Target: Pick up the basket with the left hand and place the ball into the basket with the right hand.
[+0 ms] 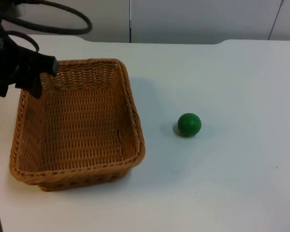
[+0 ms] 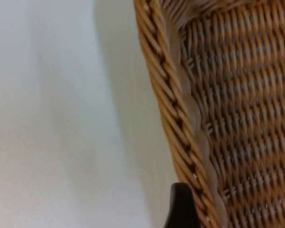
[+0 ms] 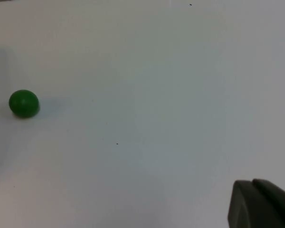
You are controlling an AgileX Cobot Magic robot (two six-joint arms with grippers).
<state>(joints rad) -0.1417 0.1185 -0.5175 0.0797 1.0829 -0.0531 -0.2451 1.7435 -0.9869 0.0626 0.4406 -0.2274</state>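
At the far left, the left tool (image 1: 38, 79) sits at the back left corner of a square wicker basket (image 1: 77, 121), one black fingertip (image 2: 180, 206) just outside the braided rim; whether it pinches the rim cannot be told. The tan woven basket rests on the white tabletop (image 1: 232, 183) and looks light and stiff, best gripped by that thick rim. Well apart to its right lies a small, smooth green ball (image 1: 189, 124), likely prone to roll, so it needs gripping across its middle. The right tool (image 3: 261, 204) waits away from the ball, its state unclear.
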